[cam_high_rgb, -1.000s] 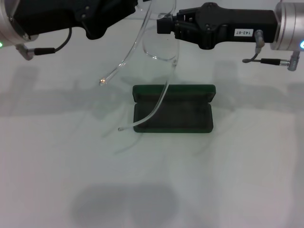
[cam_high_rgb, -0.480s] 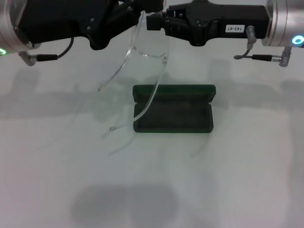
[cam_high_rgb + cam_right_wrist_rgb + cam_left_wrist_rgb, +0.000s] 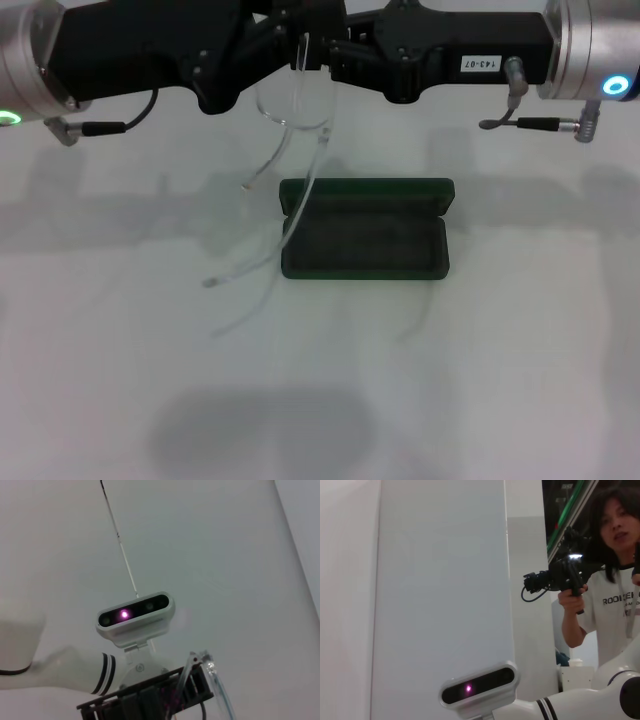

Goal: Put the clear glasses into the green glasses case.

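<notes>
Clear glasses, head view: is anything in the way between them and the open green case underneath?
Nothing visible. The clear glasses hang between the left gripper and right gripper, above the far left end of the green glasses case. Its lid is open, and only the glasses' own arms dangle across that end.

Both arms reach in level from opposite sides high in the head view, their black wrist housings almost meeting at the middle. The left gripper [image 3: 290, 45] points toward the right arm, the right gripper [image 3: 325, 50] toward the left arm, and the two tips stand just beside each other. Each silver forearm cuff sits near its own edge of the view. Both grippers' fingers are nearly closed.
</notes>
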### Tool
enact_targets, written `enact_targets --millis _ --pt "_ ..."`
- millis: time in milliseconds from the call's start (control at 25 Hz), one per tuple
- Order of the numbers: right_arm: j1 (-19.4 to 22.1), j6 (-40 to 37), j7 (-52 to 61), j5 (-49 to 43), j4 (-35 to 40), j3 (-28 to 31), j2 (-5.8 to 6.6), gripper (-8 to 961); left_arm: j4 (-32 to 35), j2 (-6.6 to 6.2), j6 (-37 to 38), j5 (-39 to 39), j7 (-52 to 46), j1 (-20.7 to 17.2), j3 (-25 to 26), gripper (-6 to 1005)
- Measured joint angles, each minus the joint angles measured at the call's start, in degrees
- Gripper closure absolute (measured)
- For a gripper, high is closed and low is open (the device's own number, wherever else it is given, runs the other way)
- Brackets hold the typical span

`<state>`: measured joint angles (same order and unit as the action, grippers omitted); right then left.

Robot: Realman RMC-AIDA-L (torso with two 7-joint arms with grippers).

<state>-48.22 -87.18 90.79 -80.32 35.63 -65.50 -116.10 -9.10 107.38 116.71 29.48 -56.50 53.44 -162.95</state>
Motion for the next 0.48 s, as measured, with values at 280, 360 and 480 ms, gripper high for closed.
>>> enact_targets --millis 280,360,480 --pt "0.01 -0.37 0.01 0.28 -0.04 -0.68 -0.05 854 -0.03 0.02 0.0 0.74 1.4 -0.9 0.0 959" --pt "0.02 -0.62 0.05 0.35 -0.04 -0.68 -0.09 854 -0.04 0.03 0.0 1.38 1.79 -1.26 0.0 959" --pt "0.08 -0.89 0.1 0.83 -0.04 -0.73 -0.09 853 -0.08 0.08 0.0 2.52 2.29 -1.82 0.0 959"
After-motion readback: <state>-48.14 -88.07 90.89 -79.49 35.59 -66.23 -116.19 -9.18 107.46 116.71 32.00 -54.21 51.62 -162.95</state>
